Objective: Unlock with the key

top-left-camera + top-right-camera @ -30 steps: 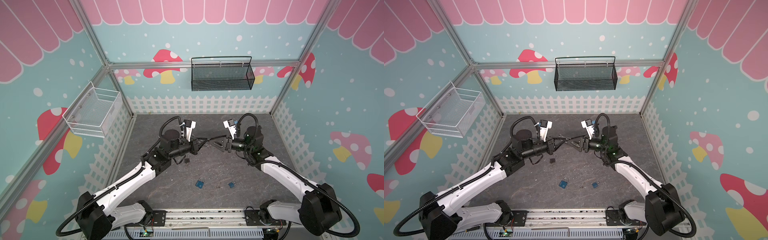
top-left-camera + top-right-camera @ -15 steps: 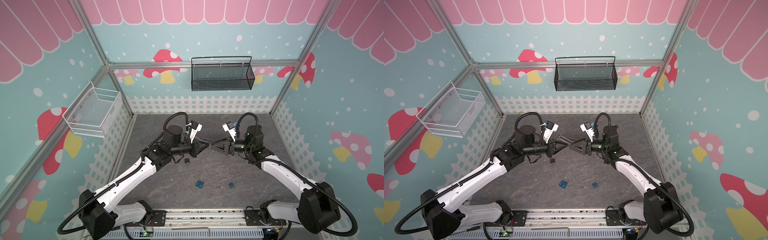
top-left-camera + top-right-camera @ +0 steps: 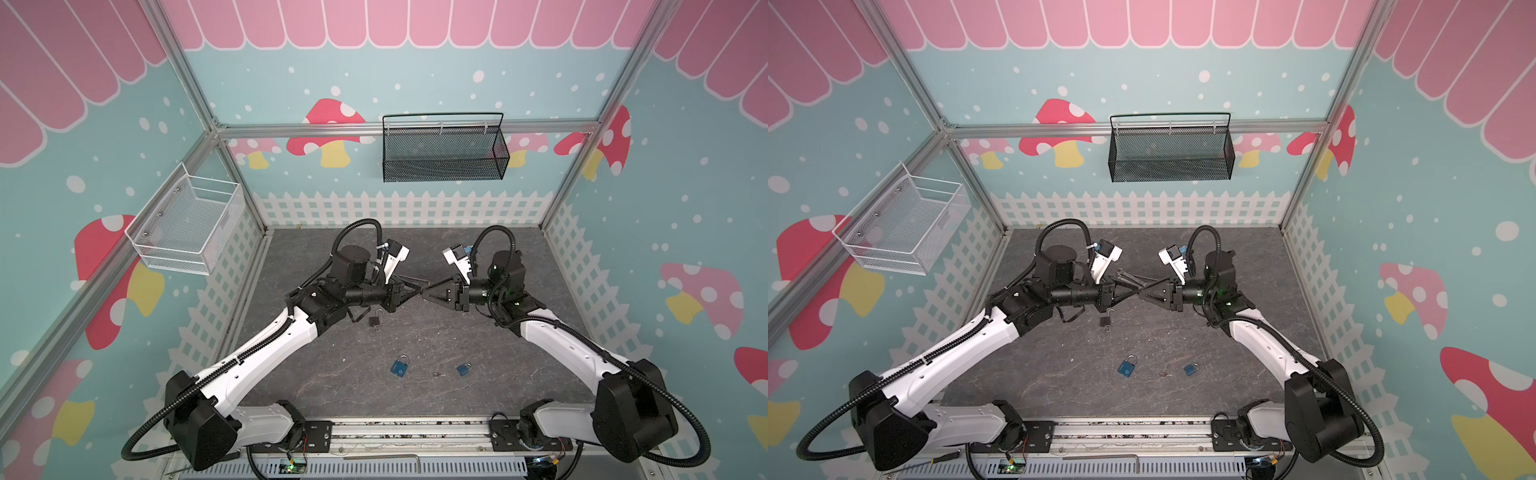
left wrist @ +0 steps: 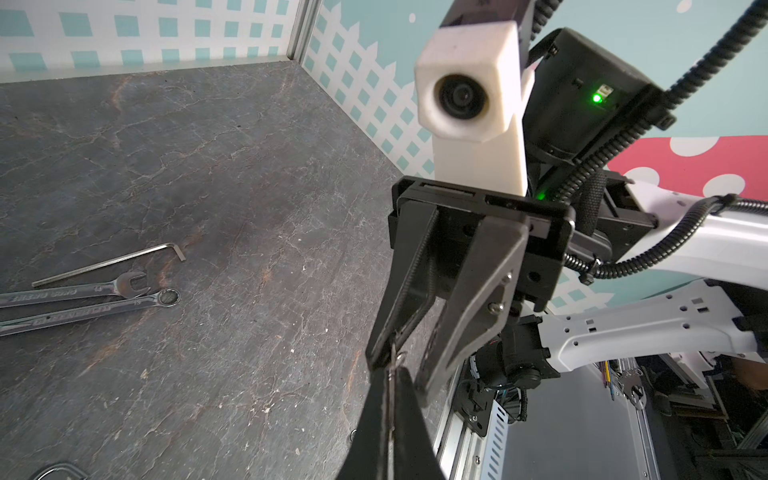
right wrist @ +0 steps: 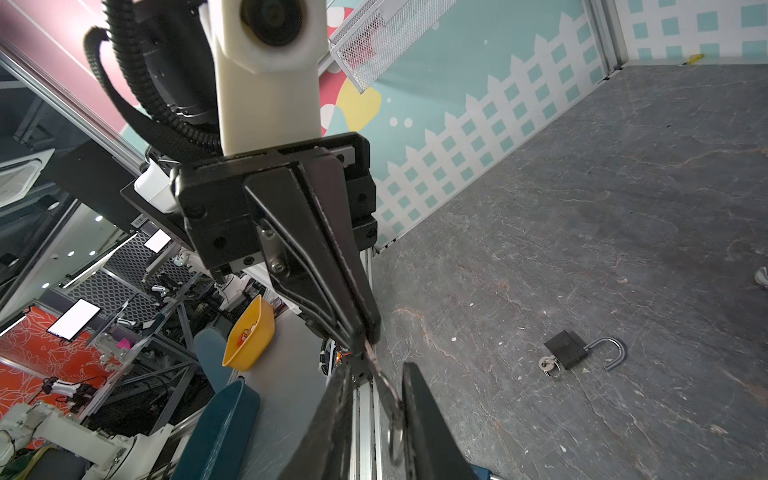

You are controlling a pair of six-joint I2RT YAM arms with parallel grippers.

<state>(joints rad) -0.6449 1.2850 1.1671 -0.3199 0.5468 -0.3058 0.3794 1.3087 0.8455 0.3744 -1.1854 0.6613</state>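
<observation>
Both arms reach in low across the counter (image 3: 353, 395), the left from 7 o'clock and the right from 5 o'clock. Their elbows are bent outward and their wrists are level, so the tips meet nose to nose near the middle. The left claw (image 3: 415, 290) is pinched tight on the small key (image 5: 380, 374), whose ring hangs out past the tips. The right claw (image 3: 426, 293) faces it with jaws narrow but apart (a gap shows beside the key in the right wrist view), and the key lies between its fingers (image 5: 428, 424).

At 7 o'clock from the claws lies a black padlock (image 3: 375, 321), its shackle swung open. Two blue padlocks (image 3: 400, 368) sit at 6 and 5 o'clock.

A black mesh basket (image 3: 442, 158) hangs on the wall at 12 o'clock; its contents cannot be told. A white wire basket (image 3: 187, 228) hangs at 10 o'clock with its bare mesh bottom showing.
</observation>
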